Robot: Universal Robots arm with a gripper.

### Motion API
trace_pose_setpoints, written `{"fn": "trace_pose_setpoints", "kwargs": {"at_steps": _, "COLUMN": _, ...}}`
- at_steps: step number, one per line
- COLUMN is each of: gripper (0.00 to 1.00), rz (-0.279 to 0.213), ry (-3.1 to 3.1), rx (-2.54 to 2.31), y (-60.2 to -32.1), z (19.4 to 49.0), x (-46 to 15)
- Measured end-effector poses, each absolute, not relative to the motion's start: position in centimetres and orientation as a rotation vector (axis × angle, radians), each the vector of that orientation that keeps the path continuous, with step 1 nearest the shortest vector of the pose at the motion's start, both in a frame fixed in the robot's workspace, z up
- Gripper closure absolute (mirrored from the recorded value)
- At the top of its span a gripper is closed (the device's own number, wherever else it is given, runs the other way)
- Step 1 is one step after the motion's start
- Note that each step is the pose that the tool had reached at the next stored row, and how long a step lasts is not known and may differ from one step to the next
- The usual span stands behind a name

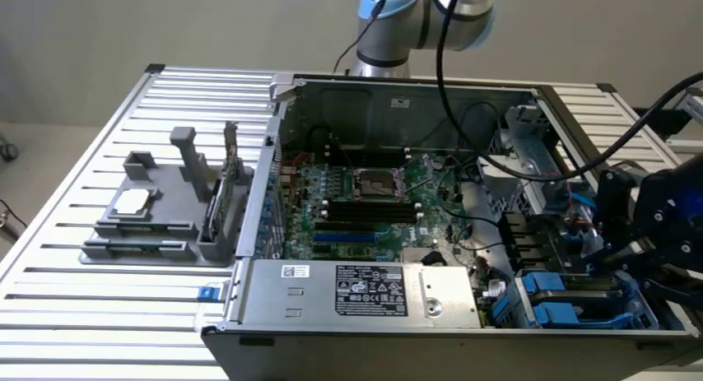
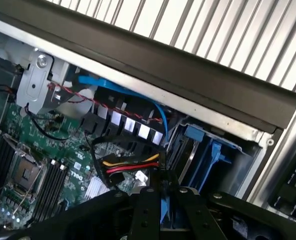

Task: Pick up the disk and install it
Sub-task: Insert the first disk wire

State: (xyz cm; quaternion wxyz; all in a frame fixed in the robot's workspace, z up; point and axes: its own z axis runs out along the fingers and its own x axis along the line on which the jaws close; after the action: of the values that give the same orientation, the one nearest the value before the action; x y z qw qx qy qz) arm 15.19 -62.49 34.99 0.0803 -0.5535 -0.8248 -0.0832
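Observation:
My gripper [image 2: 163,194] hangs over the drive bay [image 1: 571,303] in the corner of the open computer case, at the exterior view's lower right. Its two black fingers [image 2: 147,210] stand close together with a narrow blue strip between them, the edge of the disk's [image 2: 163,211] blue carrier seen edge-on. Most of the disk is hidden by the fingers. The gripper [image 1: 617,262] sits just above the bay's blue carriers [image 2: 210,155]. Two blue carrier frames stand upright in the bay.
The motherboard [image 1: 363,204] with its processor socket [image 2: 25,172] fills the case floor. A grey power-supply box [image 1: 368,290] lies along the front wall. Red, yellow and black cables [image 2: 130,165] and a blue cable [image 2: 138,97] run beside the bay. A grey fixture [image 1: 165,208] holding a small chip stands on the slatted table at the left.

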Motion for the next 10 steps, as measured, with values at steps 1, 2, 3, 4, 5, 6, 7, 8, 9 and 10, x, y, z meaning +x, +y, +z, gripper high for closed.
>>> {"fn": "trace_pose_setpoints", "kwargs": {"at_steps": 1, "gripper": 0.84, "rz": -0.249, "ry": -2.468, "rx": -1.657, "y": -62.5, "z": 35.0, "x": 14.9}}
{"fn": "trace_pose_setpoints", "kwargs": {"at_steps": 2, "gripper": 0.84, "rz": -0.249, "ry": -2.469, "rx": -1.659, "y": -62.4, "z": 34.9, "x": 14.7}}
{"fn": "trace_pose_setpoints", "kwargs": {"at_steps": 3, "gripper": 0.84, "rz": -0.249, "ry": -2.47, "rx": -1.661, "y": -62.4, "z": 34.9, "x": 14.5}}
{"fn": "trace_pose_setpoints", "kwargs": {"at_steps": 4, "gripper": 0.84, "rz": -0.245, "ry": -2.473, "rx": -1.663, "y": -62.3, "z": 34.9, "x": 14.4}}
{"fn": "trace_pose_setpoints", "kwargs": {"at_steps": 5, "gripper": 0.84, "rz": -0.235, "ry": -2.479, "rx": -1.667, "y": -62.2, "z": 34.9, "x": 14.3}}
{"fn": "trace_pose_setpoints", "kwargs": {"at_steps": 6, "gripper": 0.84, "rz": -0.222, "ry": -2.486, "rx": -1.672, "y": -62.0, "z": 34.9, "x": 14.3}}
{"fn": "trace_pose_setpoints", "kwargs": {"at_steps": 7, "gripper": 0.84, "rz": -0.205, "ry": -2.495, "rx": -1.678, "y": -61.7, "z": 34.9, "x": 14.3}}
{"fn": "trace_pose_setpoints", "kwargs": {"at_steps": 8, "gripper": 0.84, "rz": -0.19, "ry": -2.503, "rx": -1.683, "y": -61.4, "z": 34.9, "x": 14.3}}
{"fn": "trace_pose_setpoints", "kwargs": {"at_steps": 9, "gripper": 0.84, "rz": -0.181, "ry": -2.508, "rx": -1.687, "y": -61.2, "z": 34.9, "x": 14.3}}
{"fn": "trace_pose_setpoints", "kwargs": {"at_steps": 10, "gripper": 0.84, "rz": -0.174, "ry": -2.511, "rx": -1.689, "y": -60.9, "z": 34.9, "x": 14.3}}
